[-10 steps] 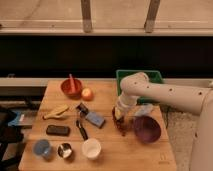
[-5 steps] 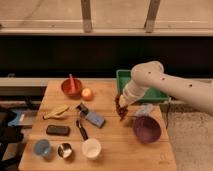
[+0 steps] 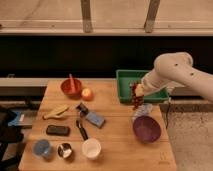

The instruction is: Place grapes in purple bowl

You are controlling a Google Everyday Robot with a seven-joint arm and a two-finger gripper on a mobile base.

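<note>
My gripper (image 3: 137,91) is at the right side of the table, held in the air above and a little left of the purple bowl (image 3: 146,128). It is shut on the grapes (image 3: 136,99), a dark red-purple bunch that hangs down from it. The grapes are clear of the table and above the bowl's far rim. The purple bowl stands near the table's right edge and looks empty.
A green bin (image 3: 141,85) sits behind the gripper. On the wooden table (image 3: 115,145): red-orange bowl with a stick (image 3: 71,86), orange fruit (image 3: 87,94), banana (image 3: 55,111), black phone (image 3: 57,130), blue packet (image 3: 93,118), white cup (image 3: 91,148), blue cup (image 3: 42,148), metal cup (image 3: 64,150).
The arm has risen and swung right, lifting the grapes off the table and carrying them from the table's middle toward the space above the purple bowl.
</note>
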